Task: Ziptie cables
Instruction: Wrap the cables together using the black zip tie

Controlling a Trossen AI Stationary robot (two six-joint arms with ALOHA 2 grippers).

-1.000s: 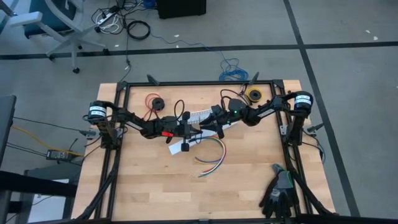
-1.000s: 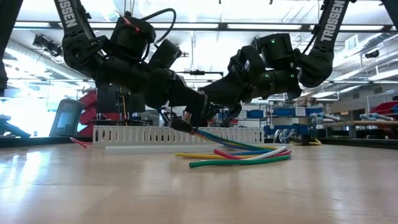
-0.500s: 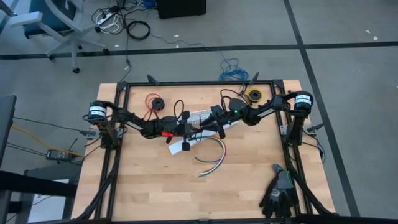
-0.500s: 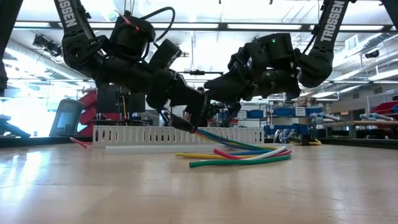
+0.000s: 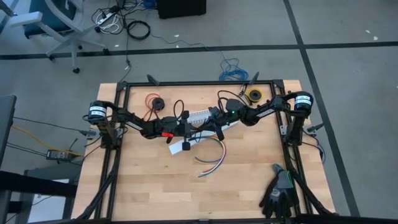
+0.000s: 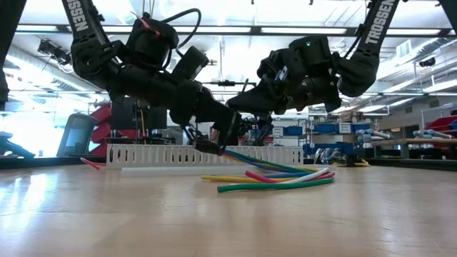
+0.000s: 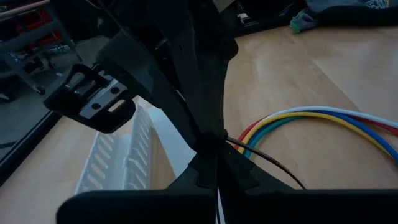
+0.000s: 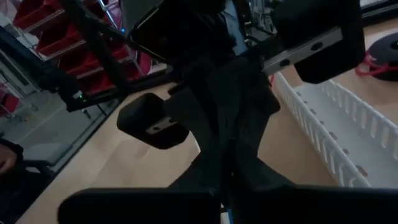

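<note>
The cables [image 6: 285, 178] are a bundle of coloured wires lying curved on the table [image 5: 249, 168]. One end rises to just below my left gripper [image 6: 213, 145], which is shut in front of the white plastic channel [image 6: 157, 155]. A thin dark strip, the ziptie [image 7: 267, 163], runs from that same spot out over the table. My right gripper [image 6: 241, 99] reaches in from the table's right. It is shut just above and beside the left fingers. What lies between its fingers is hidden. My left gripper is shut just above the cables' raised end [image 7: 239, 144], with at most something thin between its two fingers, coming nearly level from the table's left. The rest of the bundle slopes down and lies slack on the table. My right gripper is shut close against that end; both grippers hide the spot, so I cannot tell whether it touches the ziptie or the cables.
The white channel [image 5: 198, 115] lies slantwise under both grippers. A red wire on a black spool [image 5: 153, 102] sits at the far left, a yellow spool [image 5: 254, 94] at the far right. Black gloves [image 5: 277, 194] lie at the near right corner.
My right gripper has shut and its wrist has turned a little, staying close to the left gripper. The cables and my left gripper have kept still.
</note>
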